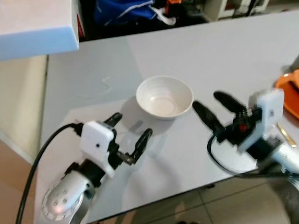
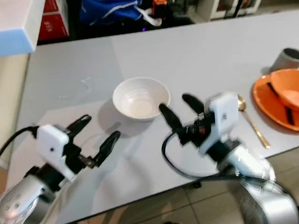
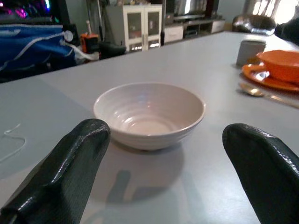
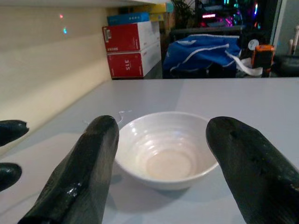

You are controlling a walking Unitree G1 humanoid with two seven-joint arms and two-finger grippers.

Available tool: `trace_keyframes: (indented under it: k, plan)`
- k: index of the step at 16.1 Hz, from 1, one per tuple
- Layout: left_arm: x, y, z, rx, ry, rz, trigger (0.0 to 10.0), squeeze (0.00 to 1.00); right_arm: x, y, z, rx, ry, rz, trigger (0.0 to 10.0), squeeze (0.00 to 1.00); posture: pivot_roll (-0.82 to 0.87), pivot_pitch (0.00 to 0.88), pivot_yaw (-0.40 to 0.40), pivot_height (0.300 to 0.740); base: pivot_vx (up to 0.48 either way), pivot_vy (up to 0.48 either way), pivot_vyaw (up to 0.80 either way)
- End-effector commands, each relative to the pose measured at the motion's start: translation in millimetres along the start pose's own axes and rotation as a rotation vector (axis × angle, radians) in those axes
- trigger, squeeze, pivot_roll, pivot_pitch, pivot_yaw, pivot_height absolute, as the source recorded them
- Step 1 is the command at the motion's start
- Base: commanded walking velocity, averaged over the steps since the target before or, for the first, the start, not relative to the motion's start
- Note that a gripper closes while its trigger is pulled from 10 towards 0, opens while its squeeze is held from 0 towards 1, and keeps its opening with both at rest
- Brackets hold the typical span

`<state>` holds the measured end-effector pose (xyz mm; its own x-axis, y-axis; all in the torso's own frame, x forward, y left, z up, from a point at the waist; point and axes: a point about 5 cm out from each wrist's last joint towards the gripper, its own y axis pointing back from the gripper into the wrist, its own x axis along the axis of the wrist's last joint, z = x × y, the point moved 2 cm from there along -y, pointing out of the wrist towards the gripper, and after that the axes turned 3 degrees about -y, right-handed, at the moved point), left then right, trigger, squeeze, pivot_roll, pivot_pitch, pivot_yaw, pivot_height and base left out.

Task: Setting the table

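Flanking the white bowl [image 1: 164, 96], left tool [image 1: 132, 132] and right tool [image 1: 215, 106] hover released, fingers spread.

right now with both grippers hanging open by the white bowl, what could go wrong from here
1. The left gripper and right gripper both aim at the white bowl; closing in together, their fingers could collide or shove the bowl across the table.
2. The bowl's curved, smooth sides may slip out of a two-finger pinch.
3. A gold spoon and orange plate lie beside the right arm; a sideways swing might knock them.
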<state>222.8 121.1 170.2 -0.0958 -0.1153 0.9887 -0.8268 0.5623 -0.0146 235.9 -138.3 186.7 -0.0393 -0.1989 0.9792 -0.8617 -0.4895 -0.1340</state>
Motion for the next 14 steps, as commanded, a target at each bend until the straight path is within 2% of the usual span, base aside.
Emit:
trace_keyframes:
  k: [1,4,9,11,14]
  plan:
    - [4.5,3.9,0.6,0.009,-0.012,0.007,10.0,0.00,-1.0,1.3,-6.0,0.008,-0.007,0.026,10.0,0.00,0.08,0.096,-0.048,0.740,0.000,0.420,0.00]
    - [3.0,10.9,0.8,0.018,-0.002,-0.008,10.0,0.00,-10.2,6.4,-14.2,-0.005,0.000,0.040,10.0,0.00,0.08,0.099,-0.042,0.740,0.000,0.446,0.00]
    - [3.7,9.1,3.3,-0.005,-0.003,-0.006,10.0,0.00,-14.8,11.0,-12.5,-0.027,0.011,0.058,10.0,0.00,0.08,0.102,-0.037,0.740,0.000,0.480,0.00]
    - [4.0,9.9,3.8,-0.007,-0.004,-0.005,10.0,0.00,-16.2,11.8,-12.5,-0.034,0.008,0.059,10.0,0.00,0.08,0.103,-0.038,0.740,0.000,0.000,0.00]
    - [4.6,8.4,6.3,-0.014,0.001,-0.010,10.0,0.00,-17.0,10.5,-10.7,-0.044,0.007,0.065,10.0,0.00,0.08,0.101,-0.043,0.740,-0.480,0.000,0.00]
